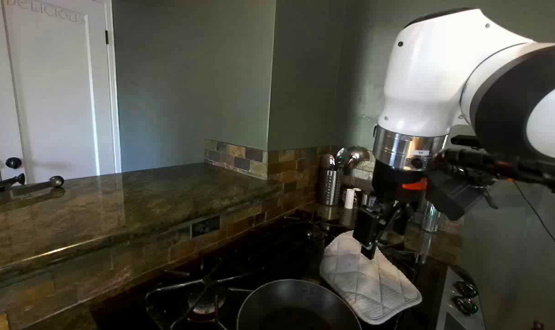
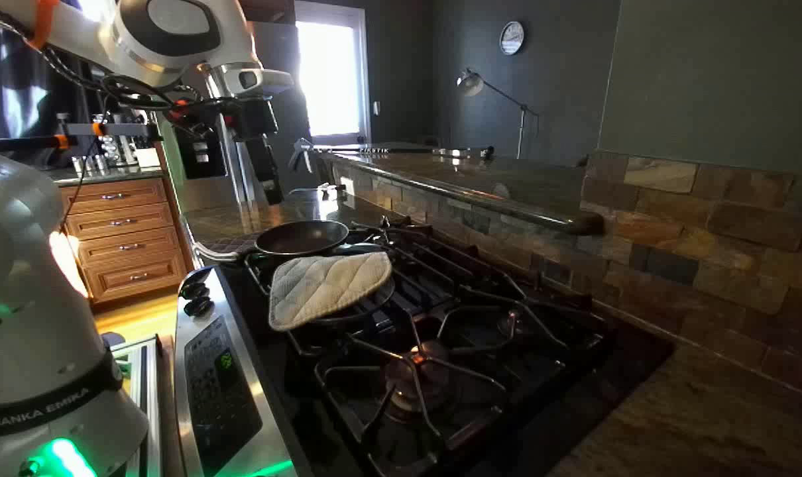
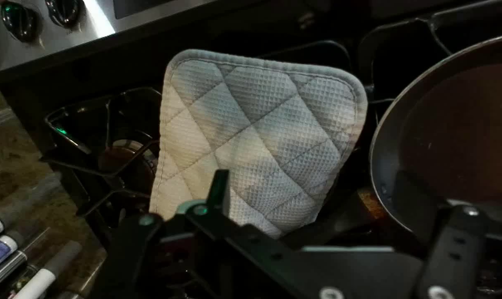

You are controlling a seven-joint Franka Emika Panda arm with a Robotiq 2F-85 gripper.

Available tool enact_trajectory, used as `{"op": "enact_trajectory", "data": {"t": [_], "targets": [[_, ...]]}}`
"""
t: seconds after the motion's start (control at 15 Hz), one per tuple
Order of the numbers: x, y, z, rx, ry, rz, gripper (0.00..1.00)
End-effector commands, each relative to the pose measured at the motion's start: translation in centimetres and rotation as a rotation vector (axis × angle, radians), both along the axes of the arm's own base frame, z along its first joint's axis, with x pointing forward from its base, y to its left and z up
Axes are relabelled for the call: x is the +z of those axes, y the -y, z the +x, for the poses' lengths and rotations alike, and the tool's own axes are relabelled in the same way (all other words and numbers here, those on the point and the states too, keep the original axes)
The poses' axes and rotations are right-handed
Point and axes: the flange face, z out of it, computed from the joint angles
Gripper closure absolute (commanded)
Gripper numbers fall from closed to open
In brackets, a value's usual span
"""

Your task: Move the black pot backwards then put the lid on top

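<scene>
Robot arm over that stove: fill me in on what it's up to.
A Franka Panda arm has its open gripper hanging above a white quilted potholder, with nothing in its grasp. The potholder, apparently meant to serve as the lid, lies on the gas stovetop beside a shallow black pan. That pan is uncovered, so putting the potholder on top is not yet done; picking it up looks like the likely next move.

All views share the stove (image 2: 414, 381); wrist view looks down.

Black stovetop (image 2: 298, 404) with burner grates (image 1: 174, 287), black pot (image 1: 298, 305) on them, white quilted pad (image 3: 255, 133) just beside.
</scene>
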Motion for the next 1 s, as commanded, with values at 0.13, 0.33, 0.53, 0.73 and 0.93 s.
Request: {"op": "enact_trajectory", "data": {"t": [0.13,0.33,0.53,0.73,0.93], "targets": [[0.1,0.0,0.0,0.0,-0.001,0.0,0.0],[-0.3,0.4,0.7,-0.03,-0.011,0.004,0.0],[-1.1,2.0,2.2,-0.098,-0.023,0.041,0.0],[-1.7,3.2,4.1,-0.171,0.006,0.078,0.0],[-2.4,3.3,5.8,-0.254,0.035,0.095,0.0]]}}
